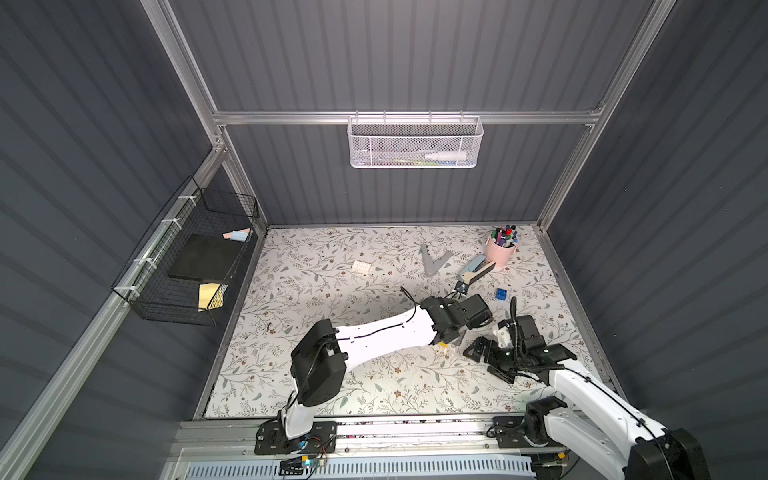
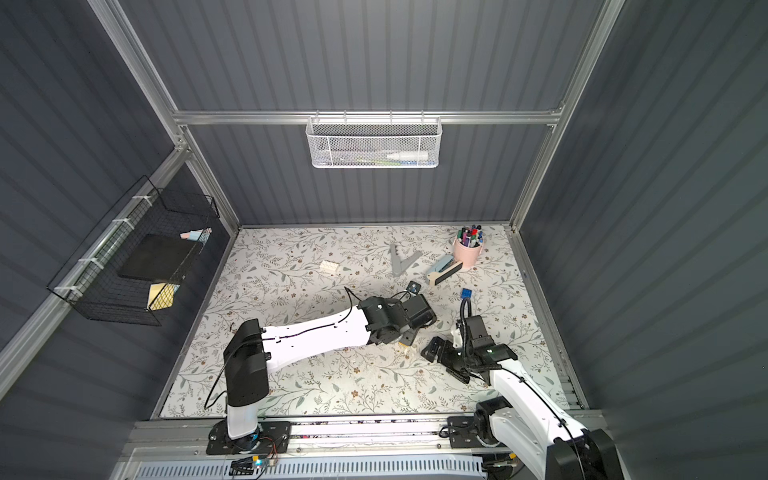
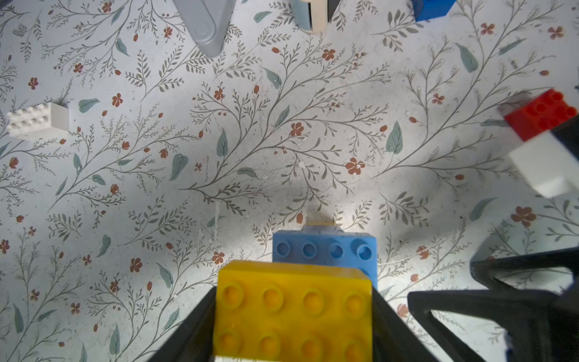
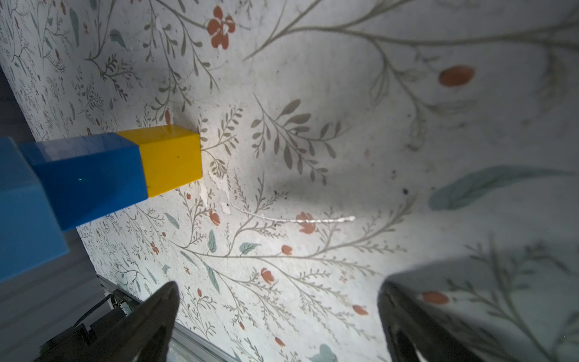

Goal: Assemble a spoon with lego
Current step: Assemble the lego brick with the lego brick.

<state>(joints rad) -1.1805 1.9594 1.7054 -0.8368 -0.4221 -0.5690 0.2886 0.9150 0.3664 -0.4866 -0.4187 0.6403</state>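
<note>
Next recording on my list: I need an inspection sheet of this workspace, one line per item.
Surface: floral mat, with a pale scratch visible in the right wrist view.
Job's things: spoon, yellow and blue bricks showing, held by the left gripper; white brick and blue brick loose on the mat; red-on-white pair, support unclear.
Clutter: grey V-shaped piece, pink marker cup, pale blue eraser-like block.
Grippers: left gripper shut on the spoon; right gripper open, empty.
Cables: black cable along the left arm; another looped at the right wrist.
Surroundings: white mesh basket on the back rail; black wire basket on the side wall.
</note>
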